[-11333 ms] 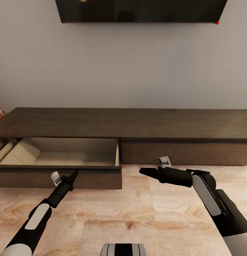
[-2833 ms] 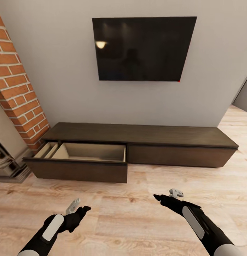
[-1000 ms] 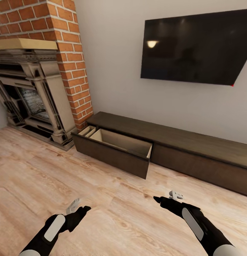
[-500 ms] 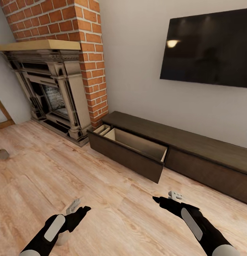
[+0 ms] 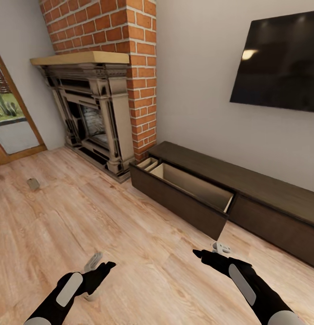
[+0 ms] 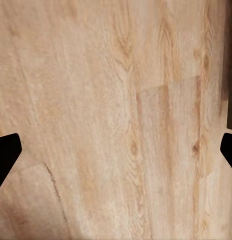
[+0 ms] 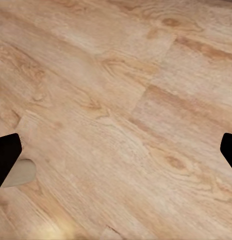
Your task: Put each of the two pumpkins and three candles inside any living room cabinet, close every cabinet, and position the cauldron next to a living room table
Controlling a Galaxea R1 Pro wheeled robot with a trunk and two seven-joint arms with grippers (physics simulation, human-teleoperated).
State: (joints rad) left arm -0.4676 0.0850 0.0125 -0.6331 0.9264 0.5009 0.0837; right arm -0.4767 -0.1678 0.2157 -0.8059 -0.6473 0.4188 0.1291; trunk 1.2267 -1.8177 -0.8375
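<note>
Turning from long dark brown wood-grain cabinet, drawer open; you've both grippers spread, empty. Small greyish-tan candle far from cabinet, near doorway. Risk: overshooting it.

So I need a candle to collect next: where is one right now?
A candle lies on the wood floor at the head view's far left, ahead of the left gripper, between the doorway and the fireplace.
</note>
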